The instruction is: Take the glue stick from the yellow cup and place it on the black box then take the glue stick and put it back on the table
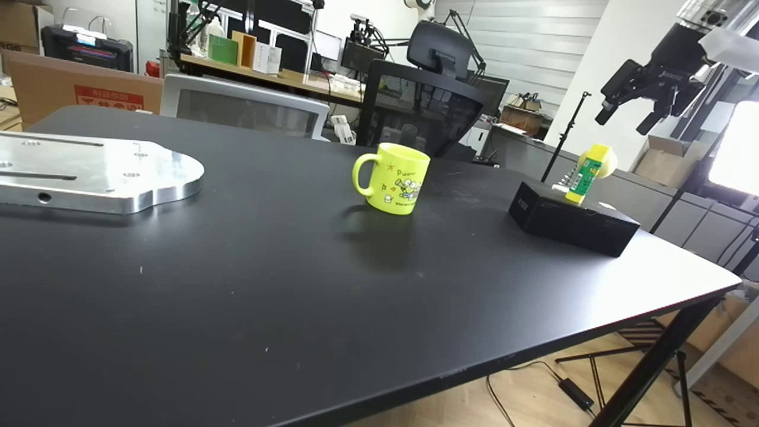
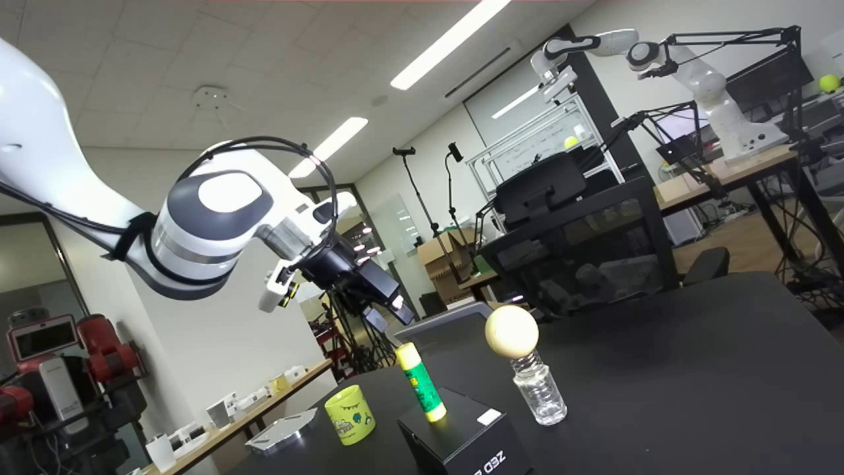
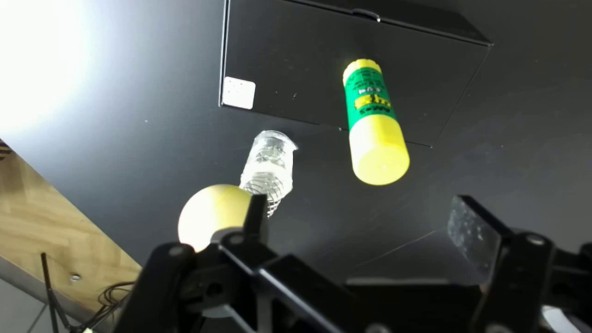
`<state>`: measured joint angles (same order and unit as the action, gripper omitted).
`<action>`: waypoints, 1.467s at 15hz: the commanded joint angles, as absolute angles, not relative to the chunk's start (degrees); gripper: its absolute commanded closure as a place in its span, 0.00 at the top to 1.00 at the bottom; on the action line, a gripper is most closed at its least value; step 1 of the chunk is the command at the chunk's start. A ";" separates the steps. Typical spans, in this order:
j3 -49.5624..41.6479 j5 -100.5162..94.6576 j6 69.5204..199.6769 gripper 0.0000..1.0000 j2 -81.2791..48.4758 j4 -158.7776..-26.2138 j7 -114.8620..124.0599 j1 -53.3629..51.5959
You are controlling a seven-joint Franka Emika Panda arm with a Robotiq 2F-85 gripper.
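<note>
The glue stick, green with yellow ends, stands upright on top of the black box. The same stick and box show in an exterior view, and the stick and box also show in the wrist view. The yellow cup stands upright on the black table, apart from the box; it also shows in an exterior view and is out of the wrist view. My gripper is open and empty above the glue stick, not touching it; its fingers are wide apart.
A pale yellow ball on a spring tops a clear bottle beside the box, near the glue stick. A silver metal plate lies on the table beyond the cup. Office chairs stand at the table's edge.
</note>
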<state>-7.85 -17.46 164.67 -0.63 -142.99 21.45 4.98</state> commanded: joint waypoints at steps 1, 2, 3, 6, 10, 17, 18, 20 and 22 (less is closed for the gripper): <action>-8.44 -22.74 171.49 1.00 -1.67 -144.18 27.58 5.15; -8.67 -24.03 172.92 1.00 -2.48 -143.75 28.79 5.09; -8.83 -24.81 173.60 1.00 -3.06 -143.41 29.56 4.97; -9.25 -26.64 173.39 1.00 -4.41 -142.84 31.01 4.53; -9.77 -29.27 173.47 1.00 -5.77 -142.99 32.32 3.95; -10.72 -32.35 173.73 1.00 -9.45 -141.95 34.94 2.66; -10.85 -32.36 173.75 1.00 -9.77 -141.89 34.97 2.44; -11.57 -32.95 174.04 0.74 -10.26 -141.72 35.43 1.82; -11.79 -32.23 174.45 0.60 -10.45 -141.78 35.10 1.57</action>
<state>-10.43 -30.62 173.78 -9.30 -143.05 32.02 2.73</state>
